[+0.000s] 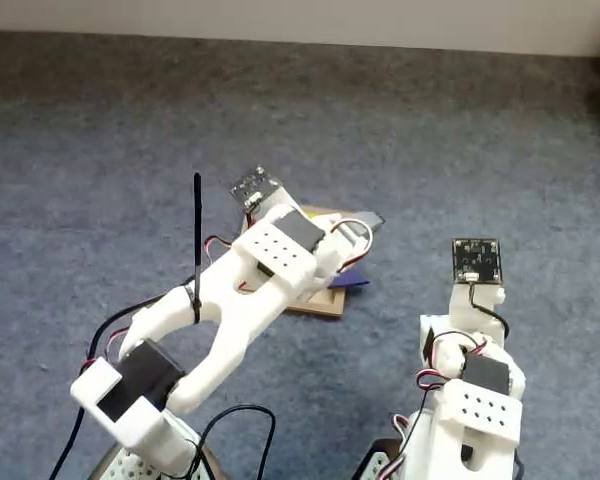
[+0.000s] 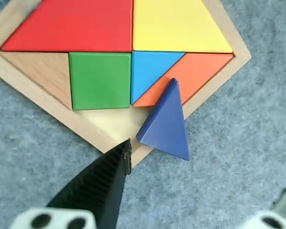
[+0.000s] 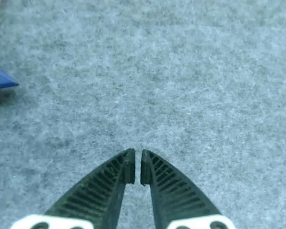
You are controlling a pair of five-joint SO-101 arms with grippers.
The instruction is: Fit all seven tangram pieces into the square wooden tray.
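Grey-blue carpet (image 1: 100, 150) covers the whole work surface, with a pale wall (image 1: 280, 20) along the far edge.

Left arm (image 1: 240, 300) reaches out over the tray (image 1: 320, 303); right arm (image 1: 475, 400) sits off to the side, apart from it.

Tray contents, left wrist view:
- red triangle (image 2: 76, 26) and yellow triangle (image 2: 178, 26), seated side by side and touching
- green square (image 2: 100, 80), below the red one
- light blue triangle (image 2: 148, 71), touching the square
- orange piece (image 2: 193, 71), against the light blue one and the rim
- tan triangle (image 2: 43, 71) beside the square; possibly a wood-coloured piece, hard to tell from bare tray
- a patch of bare tray floor at the corner nearest the gripper

Dark blue triangle (image 2: 164, 121) is not seated. One tip lies on the orange piece, the body crosses the rim, and the far corner is out over the carpet.

Left gripper (image 2: 207, 171): one black finger (image 2: 105, 181) points at the tray corner, just beside the dark blue triangle. The other finger barely shows at the frame edge, so the jaws look wide apart, holding nothing.

Right gripper (image 3: 134, 167): jaws drawn to a narrow slit with nothing between them, over bare carpet.
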